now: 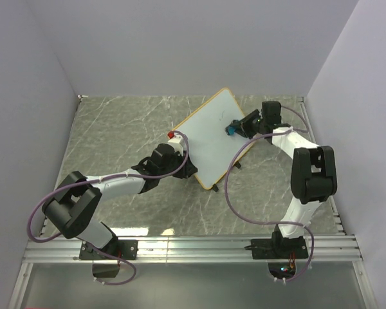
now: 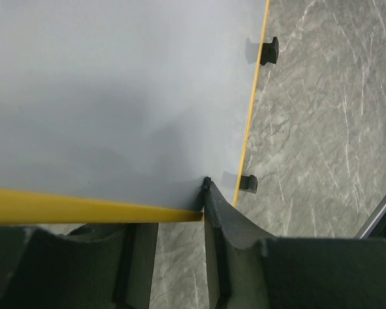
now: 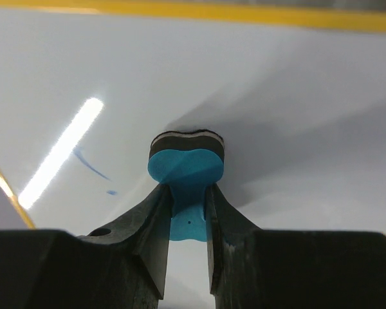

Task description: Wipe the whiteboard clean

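The whiteboard [image 1: 212, 138], seemingly light, stiff and slippery, was best held at its edge, where the left gripper [image 2: 174, 219] clamped it, while the right gripper [image 3: 185, 193] pinched the blue eraser [image 3: 185, 164].

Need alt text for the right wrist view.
The right end effector grips a blue eraser, its pad against the whiteboard. A faint blue streak lies left of it; the yellow frame runs along the top.
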Motion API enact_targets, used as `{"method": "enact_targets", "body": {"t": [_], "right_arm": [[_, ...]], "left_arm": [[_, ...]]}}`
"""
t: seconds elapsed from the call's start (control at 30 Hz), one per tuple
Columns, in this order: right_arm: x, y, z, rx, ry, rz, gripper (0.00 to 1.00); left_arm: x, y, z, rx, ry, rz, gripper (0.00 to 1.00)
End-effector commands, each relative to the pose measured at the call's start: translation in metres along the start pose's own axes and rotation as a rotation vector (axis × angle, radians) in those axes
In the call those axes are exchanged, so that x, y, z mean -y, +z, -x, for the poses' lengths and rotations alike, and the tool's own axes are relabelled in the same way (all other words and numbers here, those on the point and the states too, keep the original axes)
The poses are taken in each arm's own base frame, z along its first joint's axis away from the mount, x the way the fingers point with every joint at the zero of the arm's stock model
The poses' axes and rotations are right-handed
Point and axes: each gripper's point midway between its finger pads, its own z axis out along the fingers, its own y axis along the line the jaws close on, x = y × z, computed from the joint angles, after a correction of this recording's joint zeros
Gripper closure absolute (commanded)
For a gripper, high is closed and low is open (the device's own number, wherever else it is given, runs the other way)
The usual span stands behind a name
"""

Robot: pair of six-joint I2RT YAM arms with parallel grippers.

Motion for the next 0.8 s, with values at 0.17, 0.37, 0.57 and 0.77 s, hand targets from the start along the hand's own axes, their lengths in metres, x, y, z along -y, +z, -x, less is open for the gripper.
{"method": "enact_targets", "body": {"t": [0.17,0.37,0.57,0.77], "right_arm": [[-0.114,0.011,0.015,-0.004,-0.106,0.172,1.0],[-0.143,0.018,0.01,-0.022,-0.128,0.209,1.0],[-0.105,0.024,-0.018,-0.053,-0.172,0.124,1.0],[-0.034,0.013,-0.035,-0.056,-0.109,0.038,1.0]], "left_arm": [[-0.034,-0.013,-0.067,-0.224,0.126,0.115,1.0],[-0.031,-0.015,-0.066,-0.216,0.139,0.116,1.0],[-0.029,-0.016,-0.068,-0.218,0.16,0.12,1.0],[-0.026,-0.018,-0.068,-0.21,0.169,0.122,1.0]]}}
